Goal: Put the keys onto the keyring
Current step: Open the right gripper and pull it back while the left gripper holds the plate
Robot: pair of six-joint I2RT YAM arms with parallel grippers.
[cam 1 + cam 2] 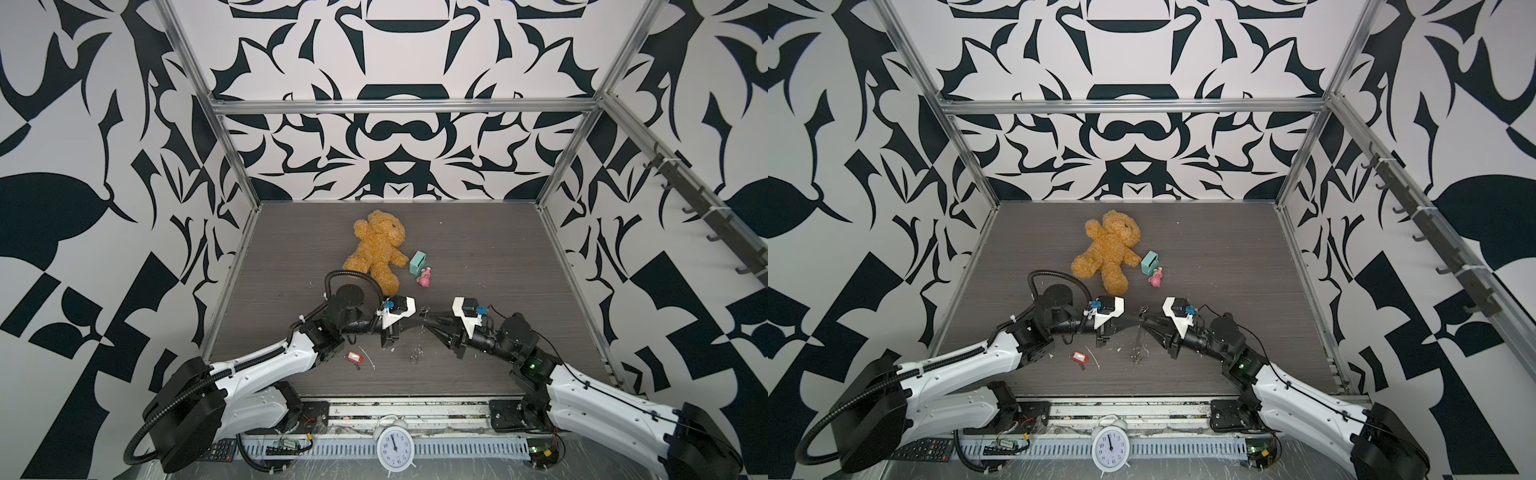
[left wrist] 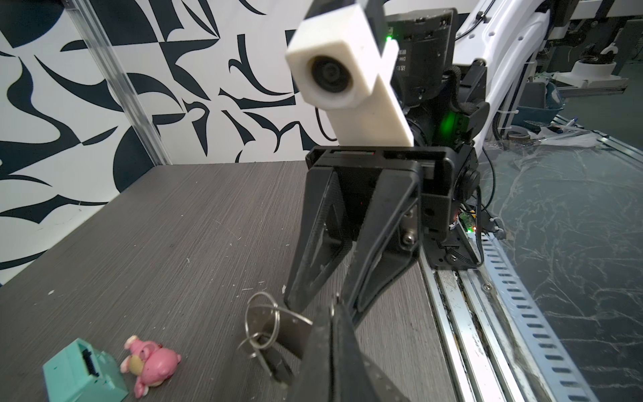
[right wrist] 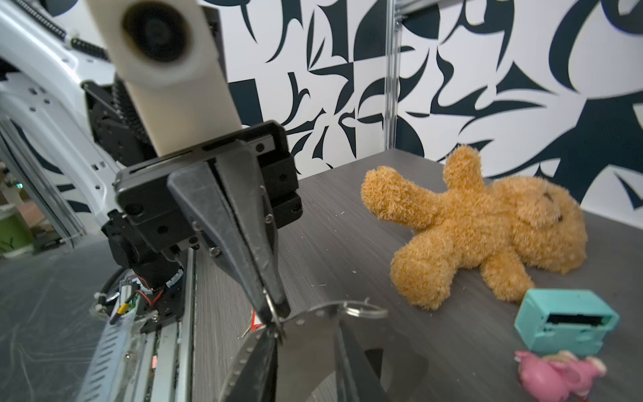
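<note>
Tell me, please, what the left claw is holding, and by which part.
The left claw is shut on the keyring, pinching the rim of a thin silver ring at its very tips.

Left arm [image 1: 266, 361] reaches in from the near left corner toward the middle of the table [image 1: 478, 257], forearm low, wrist about level. Right arm [image 1: 582, 386] does the same from the near right corner. The two grippers point at each other, nearly tip to tip, held above the table.

Left gripper [image 1: 420, 318]: fingers [image 3: 243, 240] pressed together, no gap along their length.

Right gripper [image 1: 428, 325]: fingers [image 2: 313, 250] parted, a clear gap between the tips, which sit close by the left gripper's tip.
</note>
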